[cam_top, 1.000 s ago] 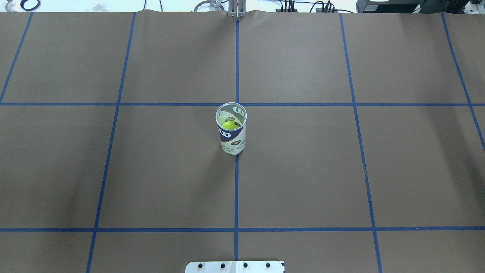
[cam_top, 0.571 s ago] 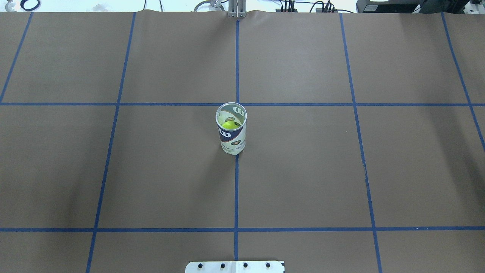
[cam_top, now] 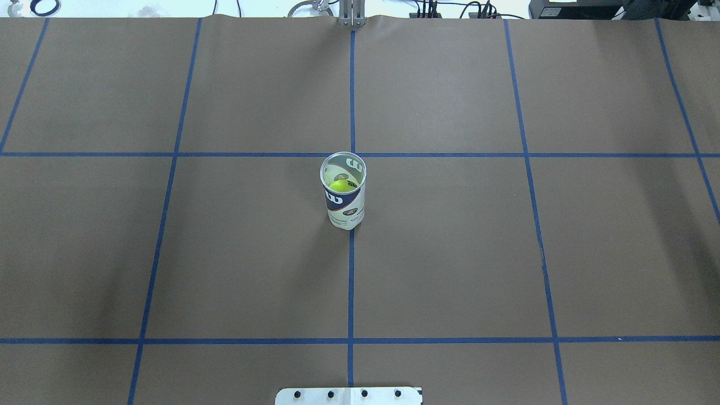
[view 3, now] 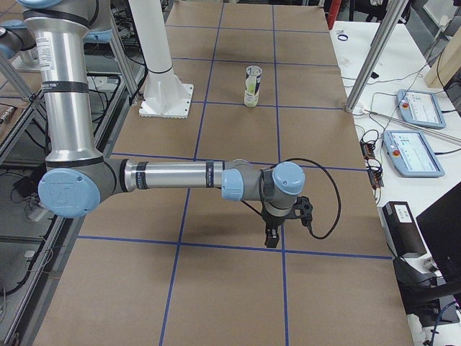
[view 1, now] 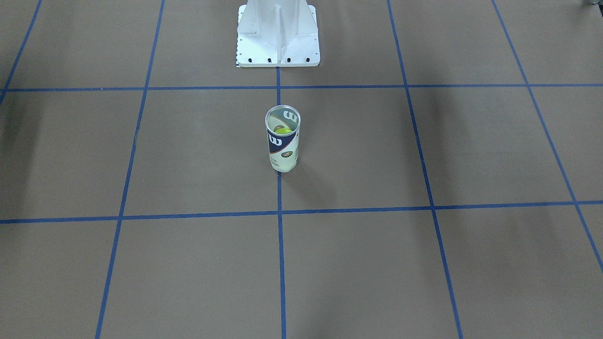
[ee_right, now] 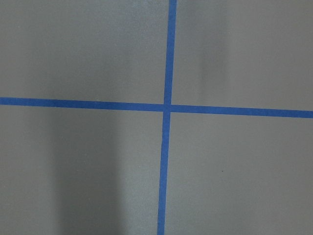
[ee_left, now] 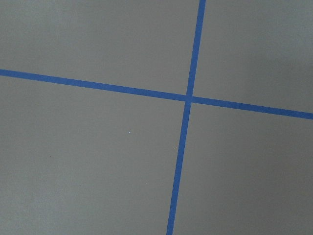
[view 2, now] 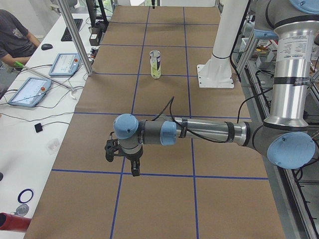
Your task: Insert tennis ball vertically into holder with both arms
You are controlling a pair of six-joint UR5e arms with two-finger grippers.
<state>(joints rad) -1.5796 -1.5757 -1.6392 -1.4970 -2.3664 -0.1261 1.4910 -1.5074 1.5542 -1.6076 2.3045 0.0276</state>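
The left gripper (view 2: 133,168) hangs at the tip of the near arm in the left-end view, low in the middle of the frame, fingers pointing down over the brown table cover (view 2: 164,209). Whether it is spread or closed cannot be told from there. The right gripper (view 3: 272,236) shows the same way in the right-end view, just below frame centre, and its state is equally unclear. Each wrist camera sees only a crossing of blue tape lines (ee_left: 188,98) on the cover.

Well apart from both grippers stands the holder (cam_top: 343,191), upright at the centre of the overhead frame with its base on the middle tape line. It is a clear tube with a silver rim, a navy band bearing white letters, and a pale lower part. Its mouth is open, and a yellow-green tennis ball (cam_top: 339,185) sits inside.

In the front-facing view the holder is in the upper middle, below the white pedestal (view 1: 278,42) and clear of it.
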